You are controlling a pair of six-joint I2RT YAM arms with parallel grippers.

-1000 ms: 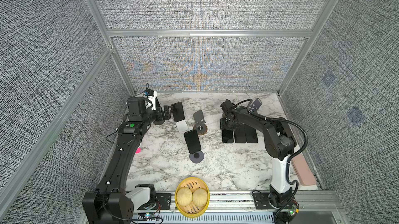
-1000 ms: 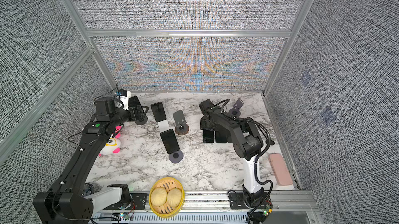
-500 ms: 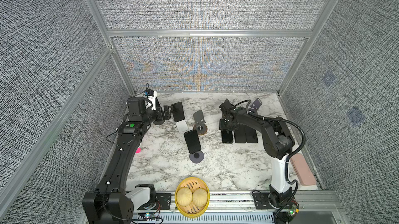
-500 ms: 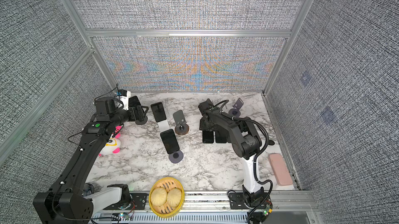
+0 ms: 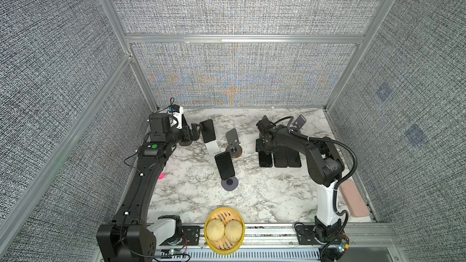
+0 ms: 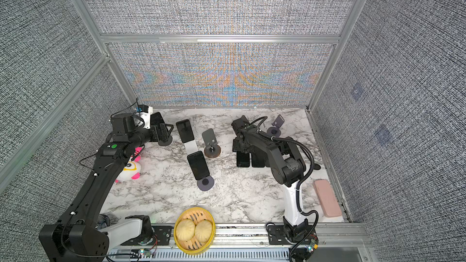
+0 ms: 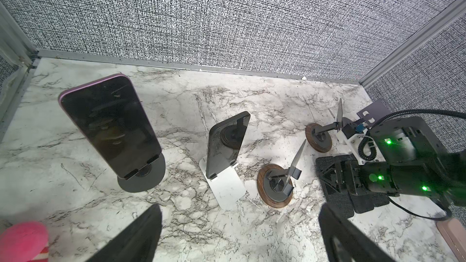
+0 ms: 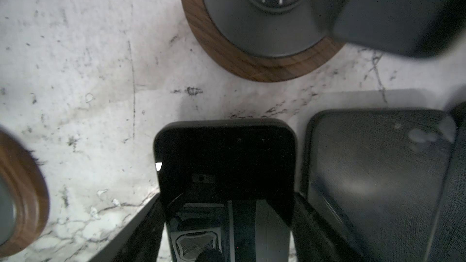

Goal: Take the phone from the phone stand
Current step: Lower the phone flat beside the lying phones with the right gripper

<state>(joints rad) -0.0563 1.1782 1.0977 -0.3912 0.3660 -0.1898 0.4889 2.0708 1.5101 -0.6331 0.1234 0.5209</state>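
Surface: white marble-patterned tabletop (image 5: 264, 197), grey-veined and scuffed.
Room: grey woven wall panels (image 5: 239, 3) in an aluminium frame (image 5: 242, 38), closing three sides.
Right gripper (image 8: 227, 197): fingers straddle the phone (image 8: 224, 152), which lies flat on the marble; whether they pinch or merely flank it, I cannot tell.
Beyond its fingertips: wood-based phone stand (image 8: 252, 69).
Left gripper (image 7: 240, 210): fingers spread wide over marble.

This looks like a robot test cell in a lab: grey woven wall panels (image 5: 239, 3) in an aluminium frame (image 5: 242, 38) enclose a marble tabletop (image 5: 264, 197), with robot arms (image 5: 143, 187) bolted to a rail (image 5: 267, 230).
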